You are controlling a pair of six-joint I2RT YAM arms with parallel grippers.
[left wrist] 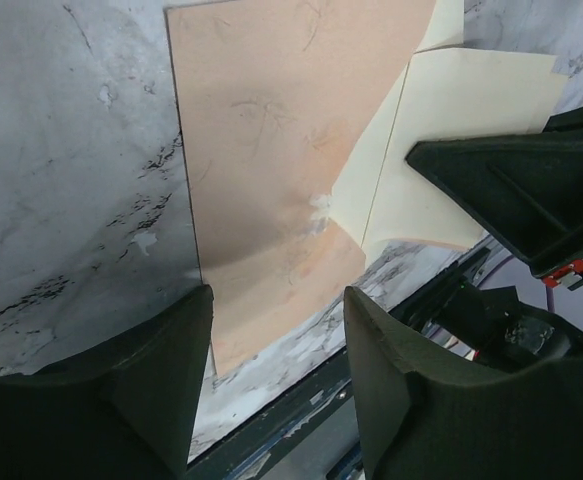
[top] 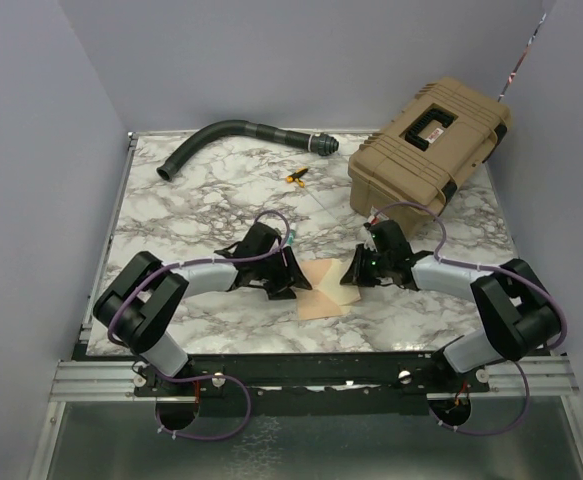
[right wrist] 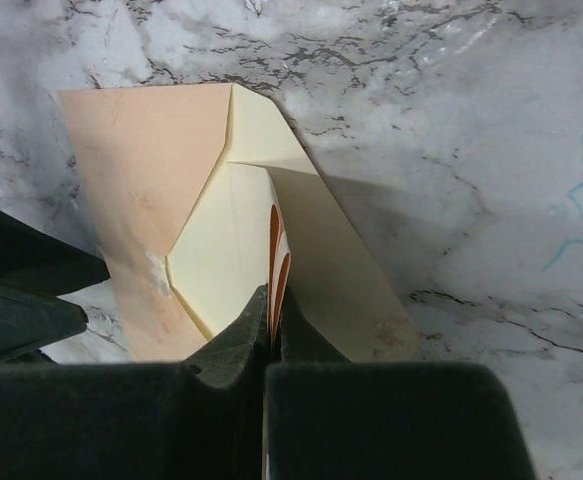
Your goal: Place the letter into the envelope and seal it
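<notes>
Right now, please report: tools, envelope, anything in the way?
Left tool open above the envelope. Right tool shut on its cream flap. Cannot tell letter from cream inside. Case and hose far back.

Under the left claw (left wrist: 279, 300), the envelope (left wrist: 271, 170) is showing matt peach paper, faintly creased and scuffed. Its cream inner face, pinched in the right claw (right wrist: 271, 300), is looking smoother. The claw fingers (left wrist: 121, 400) are looking matt black and slightly grainy. Around both claws, the table (left wrist: 61, 200) is showing a smooth marble-patterned top with a slight sheen.
</notes>
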